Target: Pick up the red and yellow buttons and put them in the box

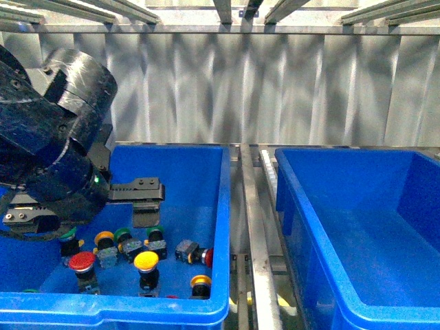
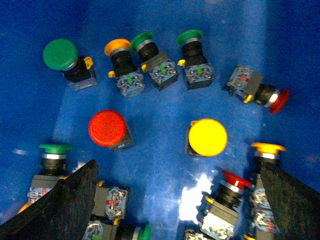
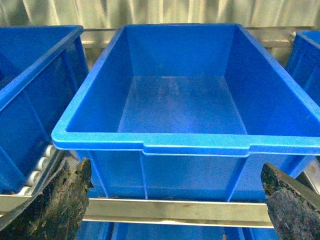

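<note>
Left gripper [image 2: 175, 210]: jaws spread above red button [image 2: 107, 128] and yellow button [image 2: 207, 137], front view's lower left. Right gripper [image 3: 175, 200]: spread, shown only by its wrist camera, facing box [image 3: 150, 145] at front view's right.

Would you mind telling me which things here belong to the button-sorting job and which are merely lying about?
Job: red buttons, yellow buttons, the box, the left gripper above the buttons.
Lying about: green buttons, the metal rail.

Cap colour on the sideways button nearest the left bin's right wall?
Red cap; clearest in left wrist view.
</note>
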Robot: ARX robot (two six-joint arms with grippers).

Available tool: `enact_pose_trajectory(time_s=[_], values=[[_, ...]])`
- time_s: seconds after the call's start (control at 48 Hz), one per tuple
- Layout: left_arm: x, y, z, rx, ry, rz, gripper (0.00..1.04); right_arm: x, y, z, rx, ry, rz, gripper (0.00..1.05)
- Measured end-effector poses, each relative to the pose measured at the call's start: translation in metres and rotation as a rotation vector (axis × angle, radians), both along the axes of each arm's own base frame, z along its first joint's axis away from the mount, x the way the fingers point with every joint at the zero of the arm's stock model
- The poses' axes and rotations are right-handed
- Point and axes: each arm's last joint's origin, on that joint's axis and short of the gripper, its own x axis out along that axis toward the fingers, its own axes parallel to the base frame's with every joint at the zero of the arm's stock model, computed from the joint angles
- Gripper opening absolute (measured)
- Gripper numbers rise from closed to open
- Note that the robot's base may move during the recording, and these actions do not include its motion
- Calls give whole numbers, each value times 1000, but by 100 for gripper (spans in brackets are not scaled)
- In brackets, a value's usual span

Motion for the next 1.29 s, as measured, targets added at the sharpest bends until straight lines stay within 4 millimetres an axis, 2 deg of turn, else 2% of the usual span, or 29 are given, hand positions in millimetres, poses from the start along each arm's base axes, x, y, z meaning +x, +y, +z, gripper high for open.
enact_pose_trajectory(time_s=[0.354,0.792,1.292], values=[[23,-18,-29,30,60,-9,97,0,0,0,0,0,0,98],[41,-23,-65,32,135,17,97,0,0,0,0,0,0,98],[65,-30,-83,30,128,16,97,0,0,0,0,0,0,98]])
